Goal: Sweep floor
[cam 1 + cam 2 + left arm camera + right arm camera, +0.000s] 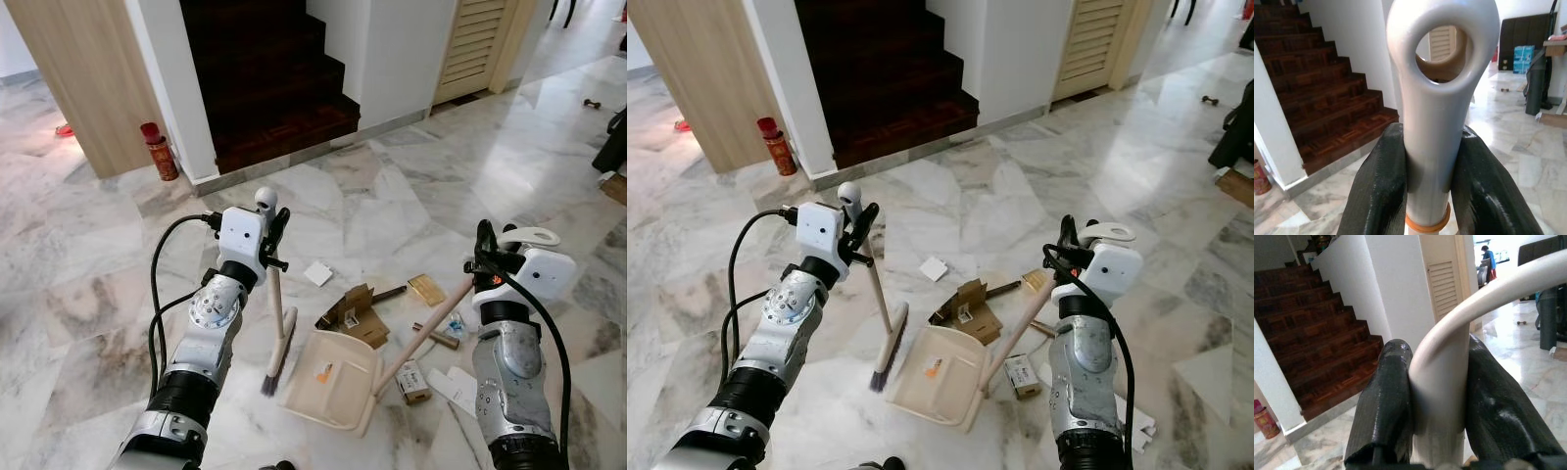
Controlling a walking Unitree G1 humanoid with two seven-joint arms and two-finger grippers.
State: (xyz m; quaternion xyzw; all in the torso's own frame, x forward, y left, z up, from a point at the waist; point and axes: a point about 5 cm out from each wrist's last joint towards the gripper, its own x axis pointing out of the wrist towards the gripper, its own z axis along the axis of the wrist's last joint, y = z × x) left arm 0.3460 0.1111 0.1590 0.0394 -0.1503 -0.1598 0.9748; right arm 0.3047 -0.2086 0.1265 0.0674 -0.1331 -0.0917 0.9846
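Left gripper (275,238) clamps the pale-handled brush (279,323); right gripper (482,262) clamps the beige plastic dustpan (328,379) by its handle. Pan sits on marble floor (392,196), brush bristles beside it. Cardboard scraps (355,311) lie unswept just beyond: sweeping barely begun.

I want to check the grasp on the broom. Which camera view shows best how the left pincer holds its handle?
The left wrist view: the left pincer has both black fingers pressed on the broom handle, below its loop end. The eye views show the whole broom leaning to the floor, its bristles beside the dustpan, but the grasp is small there.
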